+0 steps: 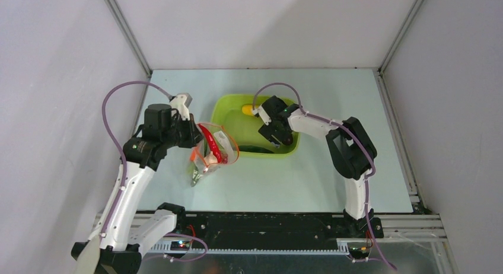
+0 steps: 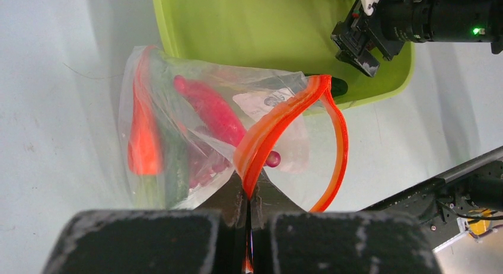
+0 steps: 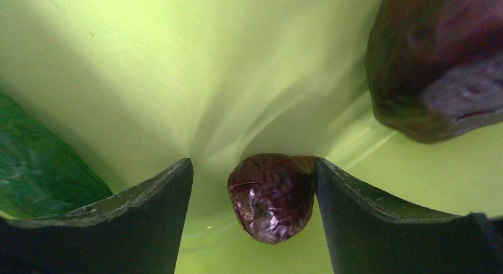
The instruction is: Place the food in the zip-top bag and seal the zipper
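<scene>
The bench carries a lime-green tray near its centre, and the clear bag sits just beside the tray at 8 o'clock. The left end effector is clamped on the bag's orange zipper. The mouth gapes, with a carrot and a chili inside. In the tray, the right end effector is spread wide around a maroon ball, which touches its 3 o'clock finger.

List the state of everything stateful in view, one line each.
zip-top bag: mouth open, carrot and chili inside.
zipper: unsealed, one end pinched.
left gripper: shut on zipper.
right gripper: open, straddling maroon ball.
maroon ball: in tray, not yet gripped.
lime-green tray: upright, lemon in it.
</scene>
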Robot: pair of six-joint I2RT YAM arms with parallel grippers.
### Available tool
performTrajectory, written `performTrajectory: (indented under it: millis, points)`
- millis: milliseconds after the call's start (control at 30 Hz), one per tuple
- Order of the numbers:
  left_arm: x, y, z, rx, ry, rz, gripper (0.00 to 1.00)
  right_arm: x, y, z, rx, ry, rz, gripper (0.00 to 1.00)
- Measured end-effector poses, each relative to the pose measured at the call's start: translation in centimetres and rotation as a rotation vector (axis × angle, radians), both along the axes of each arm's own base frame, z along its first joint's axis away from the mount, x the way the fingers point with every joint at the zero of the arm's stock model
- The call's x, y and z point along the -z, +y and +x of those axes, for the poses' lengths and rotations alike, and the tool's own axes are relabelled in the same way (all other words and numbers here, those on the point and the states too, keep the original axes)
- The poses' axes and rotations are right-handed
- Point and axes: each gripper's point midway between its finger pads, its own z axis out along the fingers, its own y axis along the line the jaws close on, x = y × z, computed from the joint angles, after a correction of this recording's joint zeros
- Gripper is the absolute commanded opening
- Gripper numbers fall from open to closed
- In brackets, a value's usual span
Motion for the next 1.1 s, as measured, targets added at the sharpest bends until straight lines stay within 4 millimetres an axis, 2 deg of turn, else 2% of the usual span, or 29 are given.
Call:
performTrajectory:
  millis: [133, 367, 733, 900, 1000, 1100]
  points:
    - [0.1, 0.0, -0.3, -0.001, -0.004, -0.002, 0.00, 0.7, -1.4, -0.6, 0.046, 0.013, -0.056, 0.79]
    - [-0.1, 0.0, -0.5, -0.006, -0.020, -0.016, 0.00, 0.6, -2.3, -0.4, 0.086, -0.011, -0.099, 0.77]
    - [-0.5, -0.2, -0.9, -0.002, -0.048, -0.042, 0.00, 0.7, -3.8, -1.4, 0.109, 0.019, -0.167, 0.52]
    - [-0.9, -0.2, -1.0, -0.002, -0.067, -0.046, 0.00, 0.4, -3.7, -1.2, 0.112, 0.014, -0.169, 0.44]
    - [-1.1, -0.2, -1.0, -0.003, -0.075, -0.049, 0.00, -0.2, -3.4, -0.9, 0.112, -0.005, -0.152, 0.39]
    - [-1.2, -0.2, -0.8, -0.007, -0.080, -0.056, 0.00, -1.9, -2.9, -0.5, 0.117, -0.044, -0.108, 0.36]
